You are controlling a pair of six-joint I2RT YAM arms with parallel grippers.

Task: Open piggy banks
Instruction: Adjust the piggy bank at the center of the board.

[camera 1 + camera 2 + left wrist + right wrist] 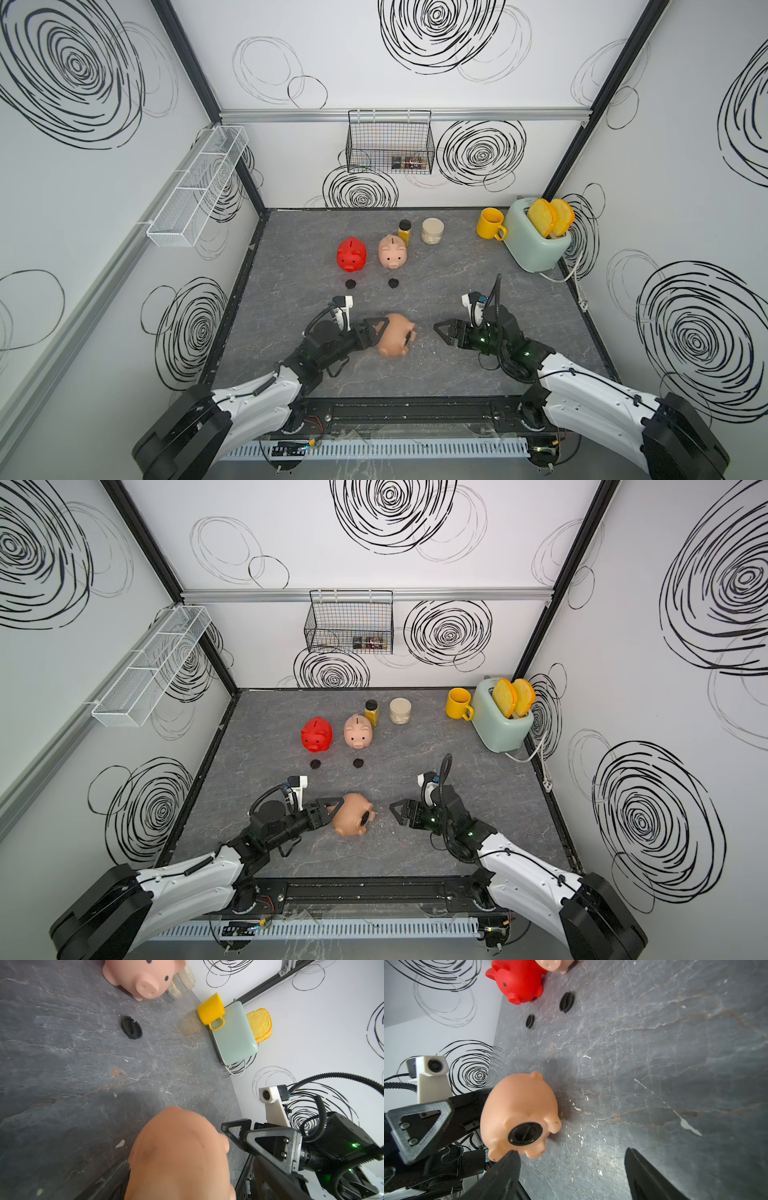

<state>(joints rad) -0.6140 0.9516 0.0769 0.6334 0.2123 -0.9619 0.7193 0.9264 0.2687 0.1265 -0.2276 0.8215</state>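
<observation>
Plug-pulling seems underway: left pincer is clamping the peach pig sideways near the worktop's front, belly plug facing the right pincer, which is gaping wide and must pinch it next.

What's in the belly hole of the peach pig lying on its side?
A black round plug is seated there, filling the hole in the peach pig. It covers the opening, so the pig's inside cannot be seen.
</observation>
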